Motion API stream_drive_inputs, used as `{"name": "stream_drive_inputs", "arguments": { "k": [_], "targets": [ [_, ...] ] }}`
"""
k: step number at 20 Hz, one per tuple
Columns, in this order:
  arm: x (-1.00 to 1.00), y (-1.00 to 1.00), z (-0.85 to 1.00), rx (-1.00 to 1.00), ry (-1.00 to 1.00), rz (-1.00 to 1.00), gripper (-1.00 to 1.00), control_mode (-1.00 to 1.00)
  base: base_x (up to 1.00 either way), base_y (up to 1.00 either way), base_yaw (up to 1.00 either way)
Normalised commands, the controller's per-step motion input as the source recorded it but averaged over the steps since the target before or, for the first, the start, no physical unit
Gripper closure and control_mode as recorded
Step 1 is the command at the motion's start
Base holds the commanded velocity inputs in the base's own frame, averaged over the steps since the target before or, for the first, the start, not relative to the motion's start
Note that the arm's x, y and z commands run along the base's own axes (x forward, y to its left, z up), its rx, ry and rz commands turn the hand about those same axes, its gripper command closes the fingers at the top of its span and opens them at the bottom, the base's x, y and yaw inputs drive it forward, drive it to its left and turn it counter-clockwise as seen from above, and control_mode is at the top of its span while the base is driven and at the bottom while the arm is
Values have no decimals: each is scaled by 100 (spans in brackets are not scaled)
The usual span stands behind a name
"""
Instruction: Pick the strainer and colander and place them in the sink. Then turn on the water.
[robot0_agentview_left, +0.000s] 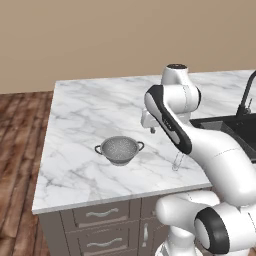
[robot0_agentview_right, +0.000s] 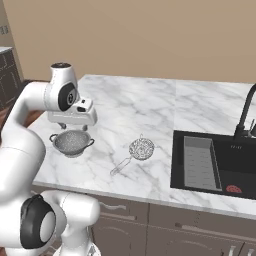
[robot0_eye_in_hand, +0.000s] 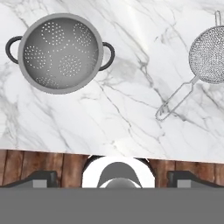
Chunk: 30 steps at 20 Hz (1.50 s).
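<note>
With the claw (robot0_agentview_right: 70, 126) spread wide and empty above the counter, lower it onto the colander (robot0_eye_in_hand: 60, 53) below-left before the strainer (robot0_eye_in_hand: 209, 54).

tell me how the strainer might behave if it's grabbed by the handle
The strainer would likely dip at the basket end: the round mesh sits far out on a thin wire handle. It looks light, so a nudge could slide or spin it on the smooth marble counter. The wire may slip between the fingers.

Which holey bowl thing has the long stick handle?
The small silver fine-mesh strainer. The wider grey perforated colander has two dark loop handles instead.
</note>
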Motion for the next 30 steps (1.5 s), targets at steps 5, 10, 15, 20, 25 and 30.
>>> {"name": "stream_drive_inputs", "arguments": {
  "k": [5, 10, 15, 20, 25, 30],
  "targets": [
    [0, 25, -13, 0, 0, -4, -100, -100, 0, 0, 0],
    [0, 23, -17, 0, 0, -9, -100, -100, 0, 0, 0],
    [4, 7, -19, 5, 2, -11, -100, -100, 0, 0, 0],
    [20, 12, -19, 3, 1, -14, -100, -100, 0, 0, 0],
    [20, 7, -24, 1, 0, -13, -100, -100, 0, 0, 0],
    [14, 0, -42, 3, 0, -10, -100, -100, 0, 0, 0]
  ]
}}
